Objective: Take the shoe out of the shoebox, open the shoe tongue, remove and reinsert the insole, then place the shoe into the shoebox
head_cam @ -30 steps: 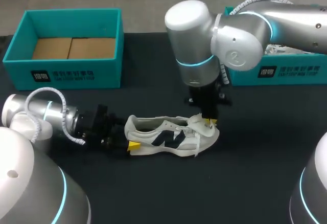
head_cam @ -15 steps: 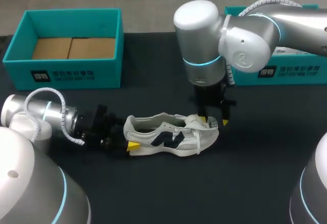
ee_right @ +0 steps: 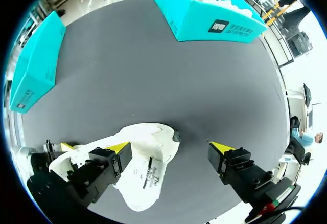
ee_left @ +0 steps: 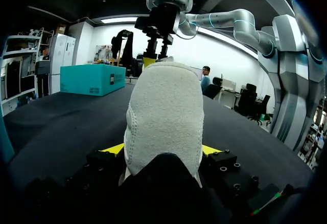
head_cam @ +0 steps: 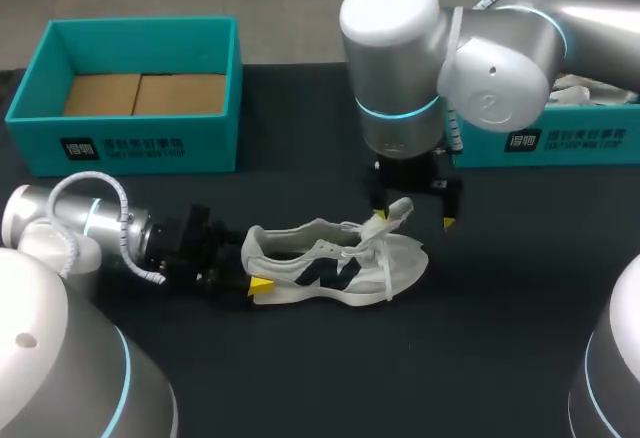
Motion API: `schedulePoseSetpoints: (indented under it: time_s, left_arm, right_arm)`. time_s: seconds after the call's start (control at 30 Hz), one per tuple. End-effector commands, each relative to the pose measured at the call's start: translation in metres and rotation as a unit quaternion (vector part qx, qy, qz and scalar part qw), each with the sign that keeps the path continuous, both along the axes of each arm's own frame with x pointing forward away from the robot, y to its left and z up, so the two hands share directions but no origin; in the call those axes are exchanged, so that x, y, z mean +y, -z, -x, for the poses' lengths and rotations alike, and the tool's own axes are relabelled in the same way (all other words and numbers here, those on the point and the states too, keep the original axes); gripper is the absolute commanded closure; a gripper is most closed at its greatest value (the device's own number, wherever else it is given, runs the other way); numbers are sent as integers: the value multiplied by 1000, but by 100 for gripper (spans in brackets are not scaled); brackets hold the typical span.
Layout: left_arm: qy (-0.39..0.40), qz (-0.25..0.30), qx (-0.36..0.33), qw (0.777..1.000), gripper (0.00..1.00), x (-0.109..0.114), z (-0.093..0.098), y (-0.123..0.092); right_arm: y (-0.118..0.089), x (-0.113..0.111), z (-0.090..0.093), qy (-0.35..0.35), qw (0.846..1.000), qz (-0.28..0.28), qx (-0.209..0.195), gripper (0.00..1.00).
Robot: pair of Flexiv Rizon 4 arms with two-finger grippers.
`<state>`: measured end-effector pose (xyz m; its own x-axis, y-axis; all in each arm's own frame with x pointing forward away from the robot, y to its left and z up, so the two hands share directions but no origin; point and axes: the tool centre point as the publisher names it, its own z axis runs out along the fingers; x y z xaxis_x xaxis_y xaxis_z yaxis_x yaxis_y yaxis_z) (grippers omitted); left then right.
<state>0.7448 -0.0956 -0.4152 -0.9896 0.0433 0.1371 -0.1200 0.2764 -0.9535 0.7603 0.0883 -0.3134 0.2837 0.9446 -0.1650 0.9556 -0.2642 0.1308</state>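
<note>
**Head view.** The shoe point(head_cam: 335, 263) lies sole-down on the dark surface point(head_cam: 300, 378), outside both boxes, with its heel toward the left arm. The left pincer point(head_cam: 250, 270) pinches the heel from two sides. The right pincer point(head_cam: 414, 220) hangs spread above the forefoot, one finger just beside the raised tongue point(head_cam: 396, 212) without gripping it. A teal shoebox point(head_cam: 130, 133) with a bare cardboard floor stands at the back left. A second shoebox point(head_cam: 560, 138) stands at the back right, partly hidden by the right arm.

**Left wrist view.** The shoe point(ee_left: 163, 106) is seen heel-on, and the left pincer point(ee_left: 163, 150) clamps it, a yellow tip pressed to each flank. The padded heel looks like the firmest part of the shoe and so the soundest place to steady it.

**Right wrist view.** The right pincer point(ee_right: 171, 147) is spread wide. The tongue point(ee_right: 145, 170) lies under and beside one finger, well apart from the other, so nothing is held.

**Handling (judged).** The shoe is probably light, with a soft fabric upper that yields under pressure. The tongue is limp and best taken by its free upper edge. The loose laces could snag a finger. The insole is likely thin and flexible, so it is probably best pinched at its heel end through the collar.
</note>
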Motion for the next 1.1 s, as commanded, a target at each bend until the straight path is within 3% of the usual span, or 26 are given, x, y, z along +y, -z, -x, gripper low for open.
schedulePoseSetpoints:
  time_s: [0.03,0.17,0.2,0.37,1.0,1.1]
  left_arm:
    - [-1,0,0,1000,100,2,2,4]
    - [-1,0,0,1000,100,2,2,4]
    - [-1,0,0,1000,100,2,2,4]
    - [-1,0,0,1000,100,2,2,4]
    - [-1,0,0,1000,100,2,2,4]
    - [-1,0,0,1000,100,2,2,4]
  right_arm:
    - [-23,18,3,-95,994,26,-48,0]
    - [-41,39,4,-245,965,15,-89,0]
    - [-47,44,6,-290,952,11,-95,0]
    - [-58,58,14,-418,904,45,-78,0]
    - [-60,58,16,-426,900,51,-73,0]
    - [-61,72,20,-518,849,67,-77,0]
